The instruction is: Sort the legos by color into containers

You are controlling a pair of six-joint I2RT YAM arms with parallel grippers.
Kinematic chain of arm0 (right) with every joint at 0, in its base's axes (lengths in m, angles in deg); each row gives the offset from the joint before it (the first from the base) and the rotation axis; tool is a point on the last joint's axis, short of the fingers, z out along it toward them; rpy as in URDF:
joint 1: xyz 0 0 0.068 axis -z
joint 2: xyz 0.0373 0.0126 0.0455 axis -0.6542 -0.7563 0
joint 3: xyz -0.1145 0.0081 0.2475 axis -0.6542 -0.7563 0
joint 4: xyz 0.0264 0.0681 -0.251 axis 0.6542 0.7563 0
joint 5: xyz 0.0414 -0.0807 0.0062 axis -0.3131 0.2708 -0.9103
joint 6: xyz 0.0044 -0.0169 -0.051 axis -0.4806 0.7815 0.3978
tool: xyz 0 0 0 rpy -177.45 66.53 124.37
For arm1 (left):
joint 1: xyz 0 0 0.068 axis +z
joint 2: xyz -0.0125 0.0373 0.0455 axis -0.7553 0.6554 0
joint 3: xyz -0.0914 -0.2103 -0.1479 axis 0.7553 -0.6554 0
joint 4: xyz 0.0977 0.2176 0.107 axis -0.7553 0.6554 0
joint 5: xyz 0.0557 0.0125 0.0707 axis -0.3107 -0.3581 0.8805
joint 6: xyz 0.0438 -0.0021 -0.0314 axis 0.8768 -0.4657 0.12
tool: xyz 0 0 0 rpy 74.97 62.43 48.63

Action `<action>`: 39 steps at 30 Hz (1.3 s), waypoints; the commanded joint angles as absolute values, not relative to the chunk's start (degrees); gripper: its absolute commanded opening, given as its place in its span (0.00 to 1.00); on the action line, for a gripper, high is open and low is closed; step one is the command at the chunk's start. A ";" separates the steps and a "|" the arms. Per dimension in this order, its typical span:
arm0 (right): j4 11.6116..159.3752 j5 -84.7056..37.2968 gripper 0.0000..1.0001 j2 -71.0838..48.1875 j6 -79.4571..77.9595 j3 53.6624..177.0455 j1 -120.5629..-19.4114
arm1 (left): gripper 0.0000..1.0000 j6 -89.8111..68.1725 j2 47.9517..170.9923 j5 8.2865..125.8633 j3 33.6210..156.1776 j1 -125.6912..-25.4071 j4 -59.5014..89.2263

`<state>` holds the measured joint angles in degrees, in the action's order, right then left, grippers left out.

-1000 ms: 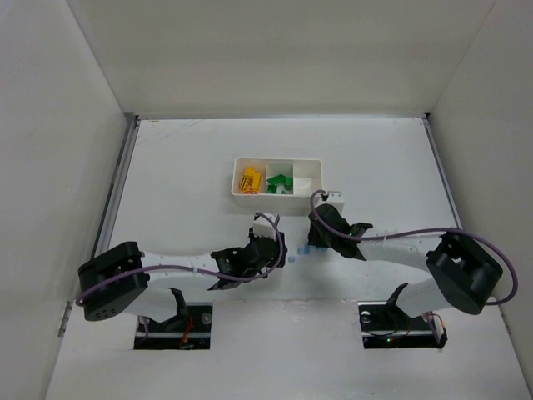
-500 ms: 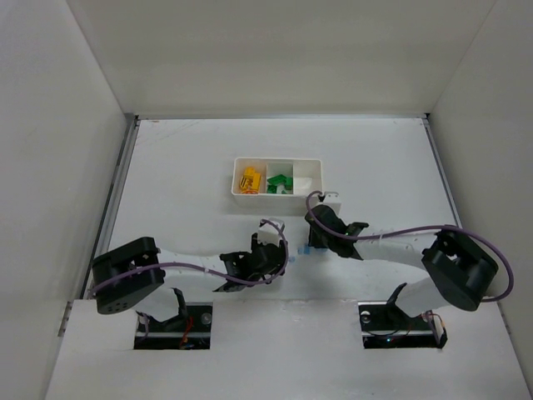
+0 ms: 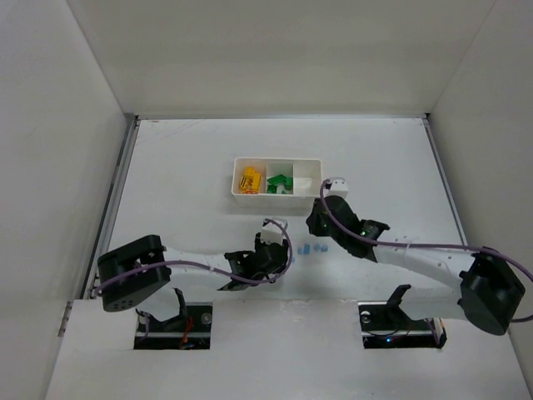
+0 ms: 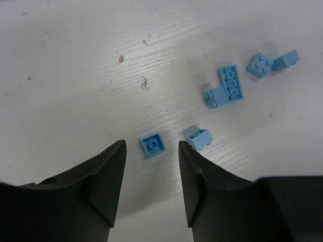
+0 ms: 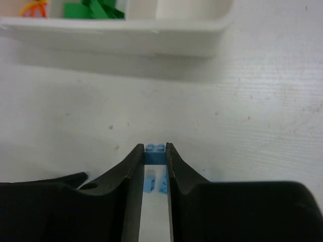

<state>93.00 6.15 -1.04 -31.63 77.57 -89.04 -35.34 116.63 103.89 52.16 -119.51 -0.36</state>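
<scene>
The white tray (image 3: 277, 190) holds yellow legos (image 3: 248, 180) in its left compartment and green legos (image 3: 278, 182) in the middle one; the right compartment (image 3: 305, 177) looks empty. Several tiny light blue legos (image 3: 311, 248) lie on the table in front of it. My left gripper (image 4: 152, 147) is open low over the table, with a flat blue piece (image 4: 153, 144) between its tips and another (image 4: 200, 138) by the right fingertip. My right gripper (image 5: 155, 149) is shut on a light blue brick (image 5: 155, 154), held above the table short of the tray (image 5: 121, 30).
More blue pieces lie past the left gripper: an L-shaped pair (image 4: 225, 86) and two single bricks (image 4: 260, 64). White walls enclose the table on three sides. The arm bases stand at the near edge.
My right gripper has risen from the blue pile with a blue brick and moved toward the tray. My left gripper has lowered slightly, over the blue pieces.
</scene>
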 commanded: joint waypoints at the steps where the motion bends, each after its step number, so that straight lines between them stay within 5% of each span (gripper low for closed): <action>1: 87.37 4.86 0.24 -0.50 -26.20 83.12 -86.01 | 0.42 -34.92 117.47 105.31 54.81 -119.84 -0.26; 9: 81.47 1.96 0.25 -10.77 -21.10 94.20 -78.61 | 0.37 -35.45 118.27 107.68 55.43 -120.11 1.67; 14: 80.77 2.21 0.52 -15.62 -20.74 98.61 -77.38 | 0.35 -35.10 119.41 108.47 56.13 -120.20 1.94; 18: 78.84 2.75 0.54 -12.29 -21.35 95.01 -77.64 | 0.33 -35.10 120.20 108.56 56.22 -120.20 1.94; 29: 77.42 3.36 0.52 3.25 -25.13 77.89 -81.07 | 0.13 -33.43 119.60 109.96 57.53 -120.19 2.99; 39: 89.11 7.39 0.23 15.22 -36.81 64.43 -83.79 | 0.12 -24.21 111.41 107.96 65.61 -112.83 -0.07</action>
<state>85.32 3.95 13.12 -31.23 66.22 -82.25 -28.84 113.16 108.64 60.64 -115.75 3.88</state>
